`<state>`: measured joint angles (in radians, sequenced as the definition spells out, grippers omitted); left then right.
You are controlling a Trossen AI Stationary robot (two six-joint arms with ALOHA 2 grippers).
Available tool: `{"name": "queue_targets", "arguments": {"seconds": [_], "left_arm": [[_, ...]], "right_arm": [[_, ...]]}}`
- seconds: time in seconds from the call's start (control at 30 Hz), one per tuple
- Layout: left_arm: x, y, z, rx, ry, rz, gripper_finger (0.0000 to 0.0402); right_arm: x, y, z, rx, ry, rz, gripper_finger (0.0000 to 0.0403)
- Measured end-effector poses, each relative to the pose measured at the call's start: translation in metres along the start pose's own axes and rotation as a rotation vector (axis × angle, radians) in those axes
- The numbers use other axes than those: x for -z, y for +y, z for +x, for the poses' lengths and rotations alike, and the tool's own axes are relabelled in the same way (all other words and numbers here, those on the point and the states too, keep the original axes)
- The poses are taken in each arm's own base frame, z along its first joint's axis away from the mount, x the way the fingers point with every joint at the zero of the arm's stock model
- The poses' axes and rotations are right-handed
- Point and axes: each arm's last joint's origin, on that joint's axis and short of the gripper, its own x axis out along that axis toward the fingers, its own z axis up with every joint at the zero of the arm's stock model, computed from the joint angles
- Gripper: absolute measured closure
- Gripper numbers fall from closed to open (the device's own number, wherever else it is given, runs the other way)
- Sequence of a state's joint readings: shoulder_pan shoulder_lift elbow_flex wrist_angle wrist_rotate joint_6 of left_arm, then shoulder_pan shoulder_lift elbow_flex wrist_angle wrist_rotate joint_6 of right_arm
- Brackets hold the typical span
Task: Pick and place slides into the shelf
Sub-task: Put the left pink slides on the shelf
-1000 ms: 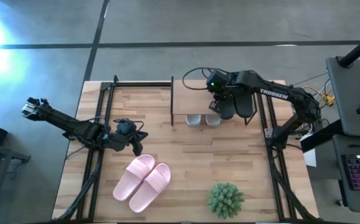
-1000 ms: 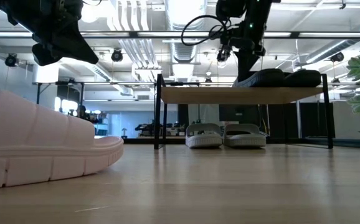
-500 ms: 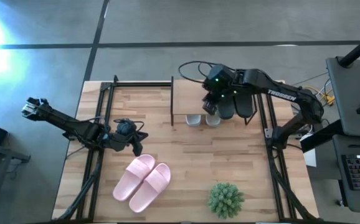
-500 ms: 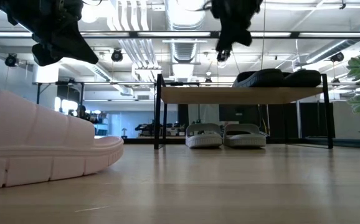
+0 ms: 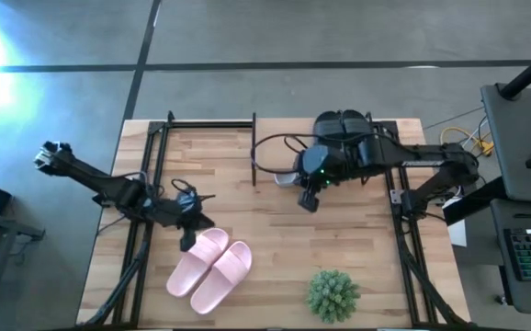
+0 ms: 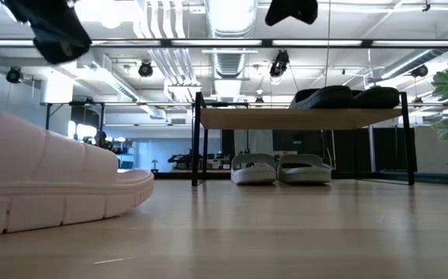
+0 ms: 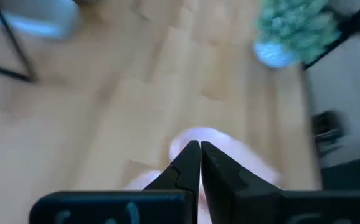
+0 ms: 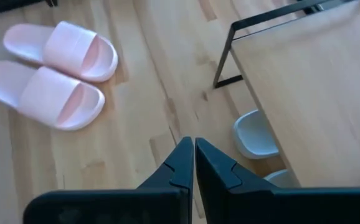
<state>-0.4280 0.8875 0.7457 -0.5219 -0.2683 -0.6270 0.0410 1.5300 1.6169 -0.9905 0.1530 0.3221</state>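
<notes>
The pale pink slides [image 5: 210, 268] lie side by side on their soles near the table's near edge, and also show in the right wrist view [image 8: 55, 68]. The black slides [image 5: 344, 124] rest on the shelf's plank top [image 5: 270, 147]. The grey-white slides [image 6: 280, 168] stand on the tabletop under the plank. My left gripper [image 5: 188, 239] is shut and hovers well above the pink slides' far left end [image 7: 220, 146]. My right gripper [image 5: 306, 200] is shut, high in front of the shelf's near side.
A small green plant [image 5: 332, 294] stands near the table's near edge, right of the pink slides. Black frame rails [image 5: 152, 184] run along the table's left and right sides. Bare tabletop lies between the shelf and the pink slides.
My right gripper has come off the black slides on the shelf top, risen, and swung toward the near edge and left, past the shelf's near side. The black slides stay on the plank. My left gripper has moved toward the near edge, closer to the pink slides.
</notes>
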Motion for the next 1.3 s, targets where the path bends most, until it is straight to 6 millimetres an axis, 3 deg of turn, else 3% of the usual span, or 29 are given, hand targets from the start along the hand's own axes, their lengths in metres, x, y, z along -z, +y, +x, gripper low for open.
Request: {"name": "queue_targets", "arguments": {"seconds": [0.17,0.37,0.47,0.63,0.73,0.97,1.17,1.3], "left_arm": [[-0.019,-0.01,-0.032,-0.281,-0.014,0.178,0.0402],[-0.025,-0.031,-0.051,-0.313,0.063,0.133,0.0402],[-0.012,-0.047,-0.047,-0.237,0.153,0.197,0.0402],[0.027,-0.075,-0.033,-0.106,0.45,0.339,0.0402],[0.05,-0.09,-0.027,-0.143,0.56,0.434,0.0402],[0.092,-0.121,-0.009,-0.216,0.641,0.573,0.0402],[0.103,-0.128,0.003,-0.362,0.632,0.677,0.04],[0.102,-0.125,0.003,-0.423,0.589,0.634,0.0375]], "right_arm": [[0.003,0.008,-0.002,0.009,-0.009,0.06,0.0394],[0.006,0.016,-0.003,0.023,-0.02,0.082,0.0394],[0.007,0.02,-0.004,0.029,-0.025,0.074,0.0394],[0.007,0.02,-0.004,0.028,-0.025,0.081,0.0394],[0.007,0.02,-0.004,0.028,-0.024,0.082,0.0394],[0.007,0.02,-0.004,0.029,-0.024,0.081,0.0394],[0.007,0.019,-0.004,0.032,-0.025,0.084,0.0394],[0.006,0.017,-0.004,0.036,-0.025,0.089,0.0394]]}}
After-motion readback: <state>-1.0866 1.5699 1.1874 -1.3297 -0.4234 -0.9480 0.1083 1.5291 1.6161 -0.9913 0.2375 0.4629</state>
